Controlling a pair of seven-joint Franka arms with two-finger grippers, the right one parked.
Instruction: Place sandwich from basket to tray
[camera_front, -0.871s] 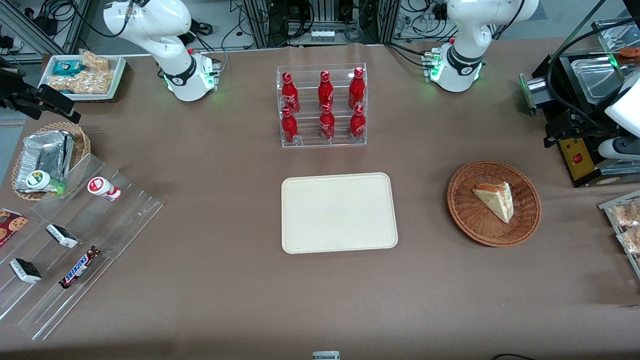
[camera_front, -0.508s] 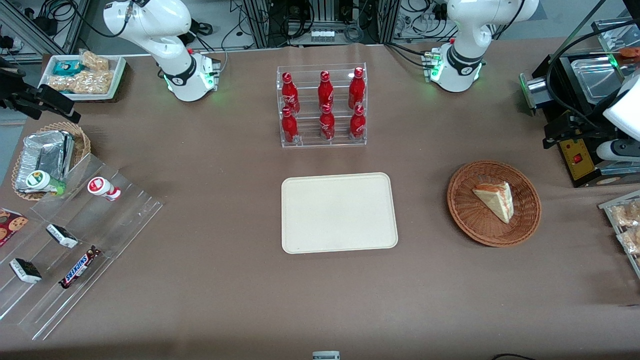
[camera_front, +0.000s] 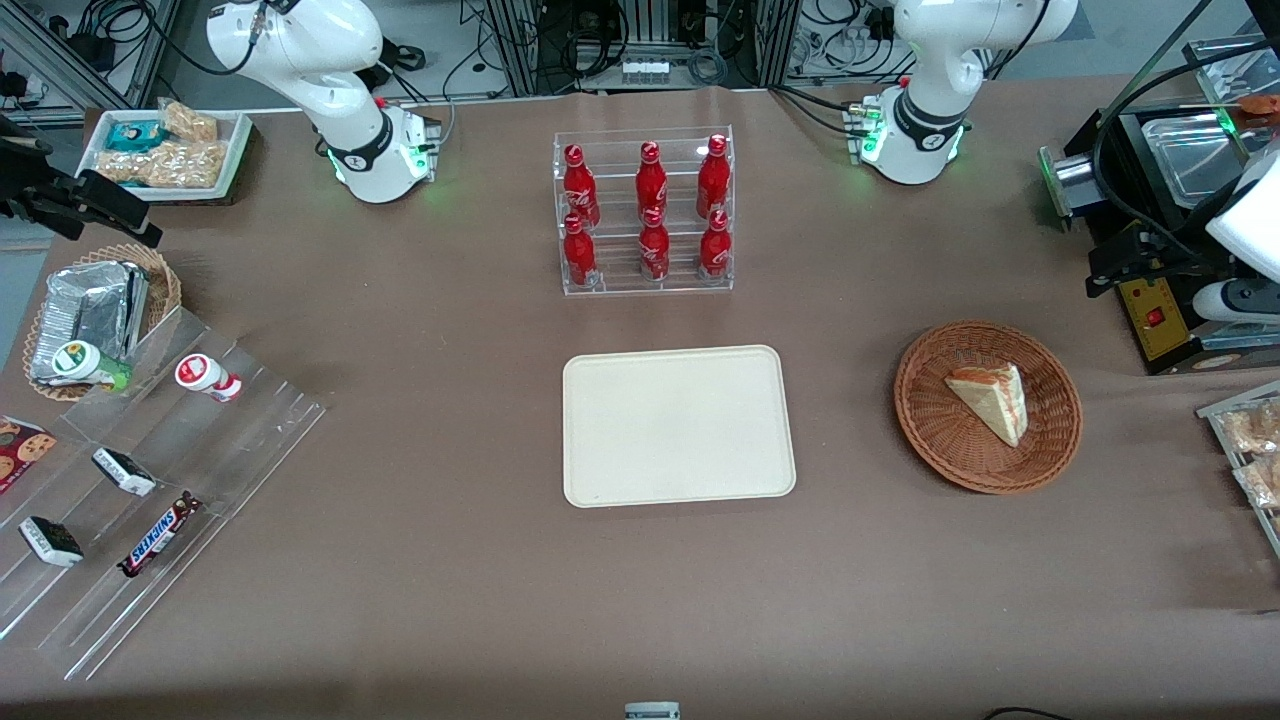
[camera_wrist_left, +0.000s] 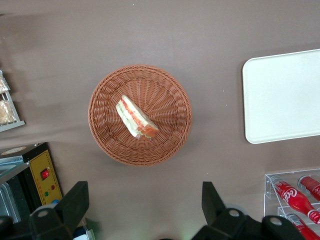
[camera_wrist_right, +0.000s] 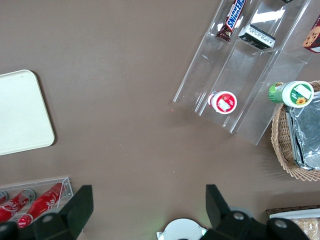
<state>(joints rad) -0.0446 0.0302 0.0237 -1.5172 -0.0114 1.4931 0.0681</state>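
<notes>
- Hovering high above the basket (camera_wrist_left: 140, 121), the pincer (camera_wrist_left: 145, 207) has its two fingers (camera_wrist_left: 75, 202) spread wide and holds nothing; in the front view it sits at the working arm's end of the tabletop (camera_front: 450, 600), raised well above the basket and a little farther from the camera.
- Nothing of the task is done yet, I judge: the sandwich (camera_front: 990, 400) lies inside the basket, and the tray (camera_front: 678, 425) carries nothing.
- The tray lies close beside the basket, toward the parked arm's end, so the carry is short.
- First risk: the sandwich lies on its side, near the basket's centre, with clear space between it and the woven wall. If the pincer comes down at a bad angle, one finger may hit the rim or push the basket away.
- Second risk: the wedge is soft, I think. A hard squeeze can crush the bread or press the filling out; a weak one can let it slide free above the tabletop.
- Third risk: the triangle gets narrow toward its tip, so a grip near the tip may slip off.
- Look of the sandwich: a pale bread wedge, with red, orange and green layers showing on its cut side (camera_wrist_left: 137, 118) in the wrist view.
</notes>
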